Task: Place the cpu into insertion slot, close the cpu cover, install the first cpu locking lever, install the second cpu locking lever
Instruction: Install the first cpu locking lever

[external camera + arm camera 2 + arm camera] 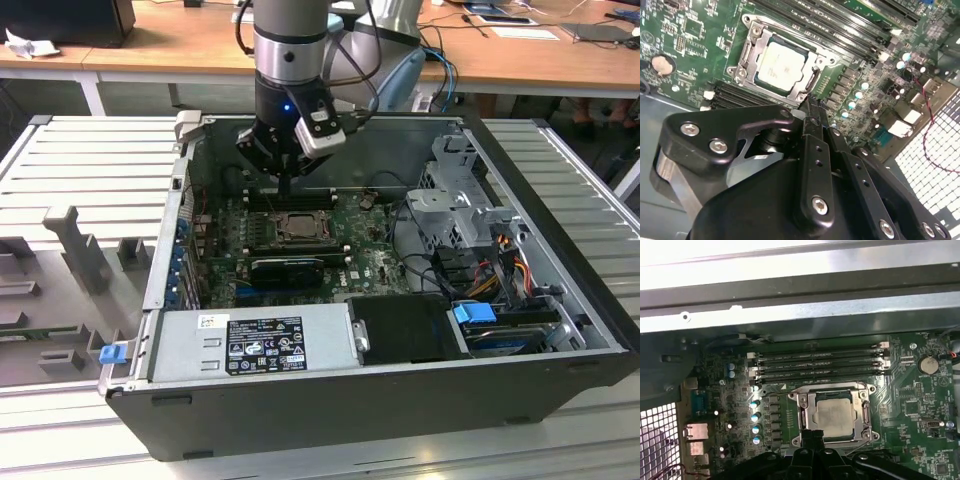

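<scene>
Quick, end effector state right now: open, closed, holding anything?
End effector: closed; whether it is holding a locking lever, cannot tell, and nothing else is in its grip; its tips are near a corner of the cpu cover, with the cpu seated inside it.

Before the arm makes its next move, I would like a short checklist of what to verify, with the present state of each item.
1. The cpu lies flat and square in the insertion slot: ok.
2. The cpu cover is down, framing the cpu through its window: ok.
3. The gripper is at the edge of the insertion slot, not over the cpu face: ok.
4. The fingertips are together: ok. Whether they pinch a locking lever: cannot tell.
5. Both locking levers are latched: cannot tell.
</scene>
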Tool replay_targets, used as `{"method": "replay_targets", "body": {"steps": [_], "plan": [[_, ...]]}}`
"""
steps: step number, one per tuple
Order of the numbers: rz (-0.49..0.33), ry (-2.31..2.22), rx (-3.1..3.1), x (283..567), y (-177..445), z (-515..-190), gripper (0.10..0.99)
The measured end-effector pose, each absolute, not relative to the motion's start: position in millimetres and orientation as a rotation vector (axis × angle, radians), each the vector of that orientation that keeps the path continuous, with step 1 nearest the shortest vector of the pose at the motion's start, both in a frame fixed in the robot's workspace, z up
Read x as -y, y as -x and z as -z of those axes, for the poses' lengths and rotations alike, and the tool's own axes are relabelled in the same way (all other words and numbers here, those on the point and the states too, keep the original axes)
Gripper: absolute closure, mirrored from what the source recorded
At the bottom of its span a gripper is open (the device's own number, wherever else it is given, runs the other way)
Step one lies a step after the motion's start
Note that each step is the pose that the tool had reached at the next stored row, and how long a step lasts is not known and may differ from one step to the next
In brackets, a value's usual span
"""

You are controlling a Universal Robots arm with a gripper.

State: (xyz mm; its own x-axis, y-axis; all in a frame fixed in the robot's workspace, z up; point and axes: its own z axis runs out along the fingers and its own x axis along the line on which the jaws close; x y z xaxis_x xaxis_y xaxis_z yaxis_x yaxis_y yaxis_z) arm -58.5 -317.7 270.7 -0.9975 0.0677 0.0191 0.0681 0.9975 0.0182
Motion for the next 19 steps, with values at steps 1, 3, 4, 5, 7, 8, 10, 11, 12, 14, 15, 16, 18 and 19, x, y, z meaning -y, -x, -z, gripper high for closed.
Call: {"method": "replay_targets", "body": {"steps": [1, 3, 4, 5, 7, 8, 10, 11, 12, 14, 15, 16, 18, 19], "plan": [[0.033, 0.093, 3.121, 317.7, 58.9, -270.1, 0.98], [0.038, 0.067, 3.122, 317.7, 59.4, -269.0, 0.98], [0.04, 0.049, 3.122, 317.7, 59.6, -268.5, 0.98], [0.041, 0.019, 3.122, 317.7, 60.0, -267.9, 0.98], [0.05, 0.014, 3.122, 317.7, 68.8, -266.8, 0.98], [0.051, 0.014, 3.122, 317.7, 73.0, -266.4, 0.98], [0.054, 0.014, 3.123, 317.7, 79.3, -265.8, 0.98], [0.056, 0.014, 3.123, 317.7, 82.7, -265.6, 0.98], [0.056, 0.014, 3.123, 317.7, 84.6, -265.5, 0.98], [0.057, 0.014, 3.124, 317.7, 86.8, -265.4, 0.98], [0.056, 0.014, 3.124, 317.7, 87.6, -265.3, 0.98], [0.057, 0.014, 3.125, 317.7, 88.4, -265.2, 0.98], [0.057, 0.014, 3.125, 317.7, 91.8, -264.5, 0.98], [0.057, 0.014, 3.126, 317.7, 93.6, -264.2, 0.98]]}}
